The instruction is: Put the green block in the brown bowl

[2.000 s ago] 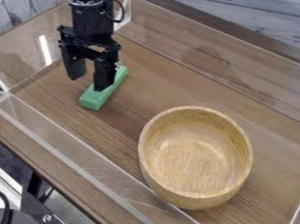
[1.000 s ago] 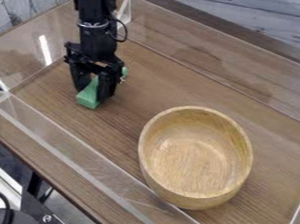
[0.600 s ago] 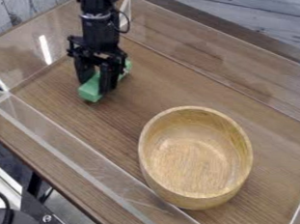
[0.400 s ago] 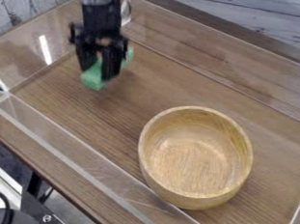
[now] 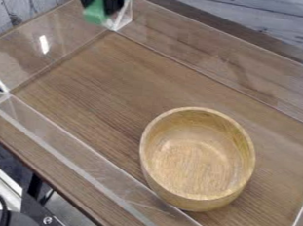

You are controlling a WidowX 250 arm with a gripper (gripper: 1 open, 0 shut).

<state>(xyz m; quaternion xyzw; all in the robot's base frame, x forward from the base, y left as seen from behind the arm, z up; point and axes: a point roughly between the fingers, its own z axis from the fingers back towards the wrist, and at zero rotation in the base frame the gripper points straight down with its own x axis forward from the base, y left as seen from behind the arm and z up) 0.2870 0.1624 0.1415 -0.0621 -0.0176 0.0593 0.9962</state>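
Observation:
At the top edge of the camera view, high above the wooden tabletop (image 5: 110, 93), the green block (image 5: 92, 13) hangs between the dark fingers of my gripper (image 5: 105, 6). The gripper is shut on it, and only the lower ends of the fingers show because the rest is cut off by the frame. The brown bowl (image 5: 201, 114) stands on the table at the lower right, round and deep, with nothing inside. The block is well to the upper left of the bowl and far from it.
Clear plastic walls (image 5: 73, 163) fence the tabletop along its front and left edges. A pale wall (image 5: 252, 15) runs behind the table. Dark cables and a frame (image 5: 4, 207) show below the front left corner.
The gripper has closed on the green block where it lay on the table and has lifted it straight up, from the tabletop to the top edge of the view. The bowl has not moved.

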